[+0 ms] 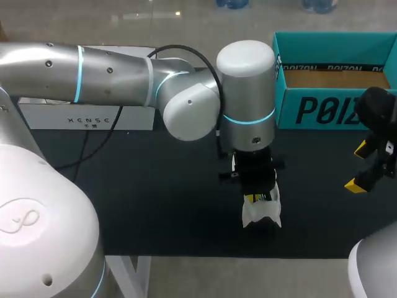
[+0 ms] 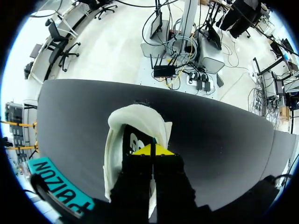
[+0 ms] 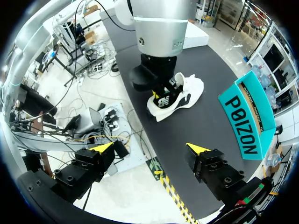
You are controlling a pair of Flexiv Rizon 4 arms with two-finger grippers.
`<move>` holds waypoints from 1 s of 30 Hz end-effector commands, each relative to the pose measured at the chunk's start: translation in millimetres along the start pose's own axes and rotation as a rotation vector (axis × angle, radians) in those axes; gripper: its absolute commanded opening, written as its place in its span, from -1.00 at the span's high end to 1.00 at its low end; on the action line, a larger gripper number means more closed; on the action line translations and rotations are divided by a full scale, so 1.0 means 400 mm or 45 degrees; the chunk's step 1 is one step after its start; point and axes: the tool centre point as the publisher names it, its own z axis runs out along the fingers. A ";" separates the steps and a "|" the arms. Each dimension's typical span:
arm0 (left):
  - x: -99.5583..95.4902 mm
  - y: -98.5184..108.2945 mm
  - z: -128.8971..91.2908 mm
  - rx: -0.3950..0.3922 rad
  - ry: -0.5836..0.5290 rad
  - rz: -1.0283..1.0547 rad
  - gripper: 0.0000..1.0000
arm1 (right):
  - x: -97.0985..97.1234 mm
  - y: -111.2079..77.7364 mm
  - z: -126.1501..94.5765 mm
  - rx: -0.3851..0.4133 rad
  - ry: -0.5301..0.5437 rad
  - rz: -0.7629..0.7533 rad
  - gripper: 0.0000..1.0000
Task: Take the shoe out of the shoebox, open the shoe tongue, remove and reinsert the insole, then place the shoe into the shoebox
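Risks first: the left gripper [image 2: 152, 150] has its yellow tips pressed together and pushed down into the mouth of the white shoe [image 2: 135, 119]. I cannot tell if anything thin, like the tongue or the insole, is caught between them. If nothing is, lifting will likely bring up nothing. If it has pinched the lining along with the insole, a pull could drag the whole shoe up or tip it on its side, since nothing else holds it down. The right gripper [image 3: 150, 148] is spread wide, empty and well apart from the shoe, so it gives no bracing. A light shoe can also slide on the black table [image 1: 155, 198] if the pull goes at an angle

Position: the shoe sits flat on the table, out of the teal shoebox [image 1: 322, 108] and well apart from it, near the table's front edge. The left gripper comes straight down from above, its tips inside the opening and the collar wrapping around them, toe ahead of the fingers. From the right wrist view the shoe is well ahead of the right fingers, with the box off to one side. My guess is the tongue or insole step is in hand, with the return to the box not yet done
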 end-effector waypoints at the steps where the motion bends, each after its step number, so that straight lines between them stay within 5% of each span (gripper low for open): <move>1: -0.021 0.010 -0.021 -0.014 -0.012 0.007 1.00 | -0.006 0.010 -0.001 0.011 0.007 0.002 -1.00; 7: -0.053 0.008 -0.011 -0.038 0.004 0.064 1.00 | -0.006 0.010 -0.001 0.011 0.007 0.002 -1.00; 21: -0.044 0.008 0.181 -0.047 0.137 0.108 1.00 | -0.006 0.010 -0.001 0.011 0.007 0.002 -1.00; 30: -0.037 0.026 0.120 -0.091 0.067 0.097 1.00 | -0.006 0.010 -0.001 0.011 0.007 0.002 -1.00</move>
